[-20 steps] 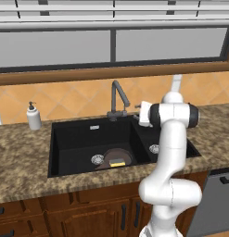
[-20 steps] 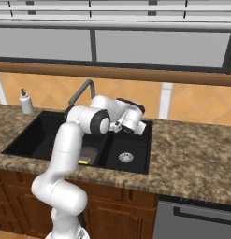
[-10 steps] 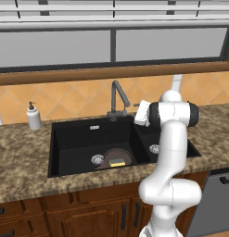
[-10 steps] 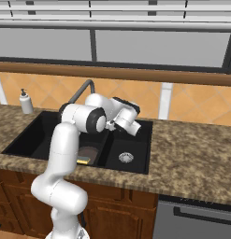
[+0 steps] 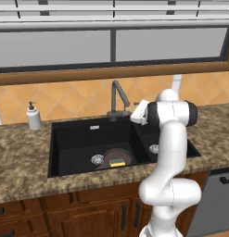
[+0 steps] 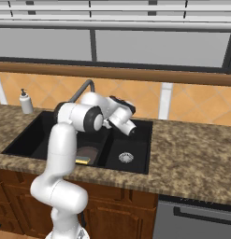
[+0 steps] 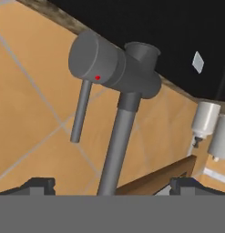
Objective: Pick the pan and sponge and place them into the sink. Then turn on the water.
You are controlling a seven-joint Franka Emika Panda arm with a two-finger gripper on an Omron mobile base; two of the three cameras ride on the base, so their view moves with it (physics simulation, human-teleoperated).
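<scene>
hand view looks close at the dark grey angular gooseneck faucet point(image 7: 118, 86), its thin lever point(image 7: 80, 111) just ahead of the wide-open gripper point(image 7: 113, 184). round dark brown pan point(image 5: 117, 156) with yellow sponge point(image 5: 117, 162) lies in the black double-basin sink point(image 5: 79, 139), large basin.

The black sink point(image 6: 138, 158) sits in the granite counter point(image 6: 191, 158). In its large basin lies the pan point(image 6: 88, 153), with the yellow sponge point(image 6: 83, 161) on its near edge. The arm's hand is over the divider, near the faucet point(image 6: 82, 91). A soap dispenser point(image 6: 26, 101) stands far left.
</scene>
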